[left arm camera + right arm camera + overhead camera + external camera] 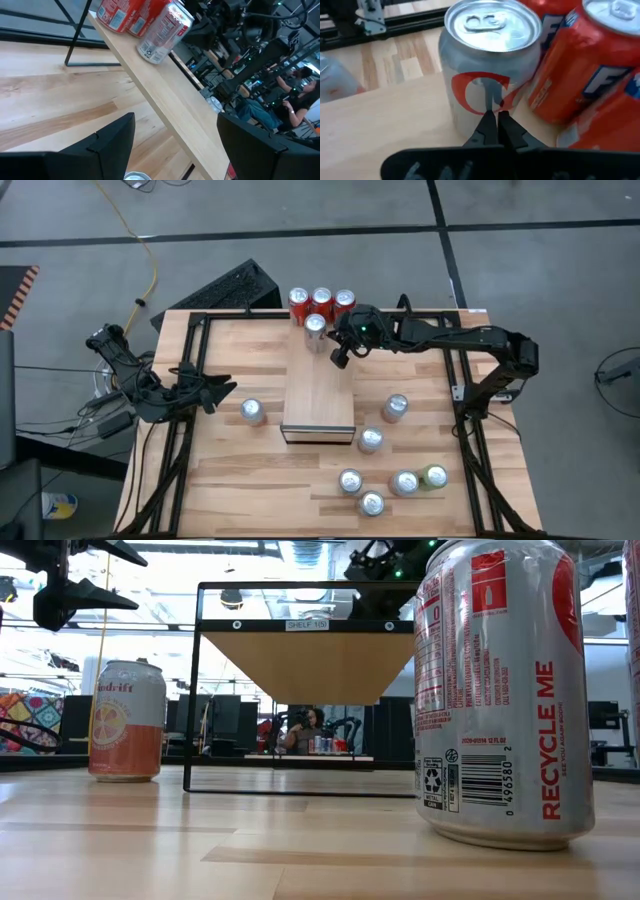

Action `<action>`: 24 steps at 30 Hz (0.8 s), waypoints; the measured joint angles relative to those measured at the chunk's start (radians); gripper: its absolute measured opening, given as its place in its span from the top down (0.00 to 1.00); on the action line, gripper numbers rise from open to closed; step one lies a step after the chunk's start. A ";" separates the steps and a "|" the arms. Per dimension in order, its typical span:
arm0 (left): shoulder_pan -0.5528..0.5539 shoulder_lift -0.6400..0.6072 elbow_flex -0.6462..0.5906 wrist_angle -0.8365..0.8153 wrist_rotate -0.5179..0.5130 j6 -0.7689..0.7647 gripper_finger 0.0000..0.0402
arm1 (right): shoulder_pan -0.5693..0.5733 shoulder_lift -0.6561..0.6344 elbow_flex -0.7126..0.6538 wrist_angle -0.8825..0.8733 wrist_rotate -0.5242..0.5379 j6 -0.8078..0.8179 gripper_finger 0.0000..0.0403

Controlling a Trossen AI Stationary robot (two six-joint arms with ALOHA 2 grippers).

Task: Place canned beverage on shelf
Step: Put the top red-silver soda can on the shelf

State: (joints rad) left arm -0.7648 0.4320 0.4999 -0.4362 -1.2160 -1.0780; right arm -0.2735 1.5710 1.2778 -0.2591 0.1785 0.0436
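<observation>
The shelf (318, 395) is a long raised wooden platform at the table's middle. Three red cans (321, 300) stand at its far end. Just in front of them a silver can with a red mark (315, 327) stands upright on the shelf top. My right gripper (338, 352) is shut and slants down from the right. In the right wrist view its tips (496, 122) are low against the silver can's side (490, 65). My left gripper (215, 390) hangs open over the table's left side, with nothing between its fingers (115, 140). My right gripper's shut fingertips (496, 120) point at the lower side wall (485, 100) of the silver can, slanting down from the table's right. Whether they touch the can, I cannot tell. The can stands upright on the shelf top.
Loose cans stand on the table: one left of the shelf (252, 412), two to its right (395, 408), (371, 441), and several near the front edge (385, 485), one of them green (434, 476). A black wedge-shaped box lies beyond the far left corner.
</observation>
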 joint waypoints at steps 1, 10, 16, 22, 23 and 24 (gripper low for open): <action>0.000 0.000 0.000 0.000 0.000 0.000 0.33 | -0.004 0.006 0.000 0.012 -0.005 0.000 1.00; 0.000 0.000 0.000 -0.002 -0.001 -0.004 0.33 | -0.017 0.053 0.000 0.057 -0.035 -0.015 1.00; 0.000 0.000 0.000 -0.003 -0.009 0.000 0.33 | -0.034 0.055 0.000 0.091 -0.050 -0.027 1.00; 0.000 0.000 0.000 -0.022 -0.021 -0.016 0.33 | -0.050 0.055 0.000 0.112 -0.096 -0.030 1.00; 0.000 0.000 0.000 -0.023 -0.020 -0.016 0.33 | -0.050 0.055 0.000 0.112 -0.098 -0.032 1.00; 0.000 0.000 0.000 -0.023 -0.020 -0.016 0.33 | -0.049 0.055 0.000 0.110 -0.093 -0.034 1.00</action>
State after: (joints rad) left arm -0.7650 0.4320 0.4999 -0.4587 -1.2364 -1.0942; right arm -0.3222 1.6257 1.2778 -0.1492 0.0853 0.0101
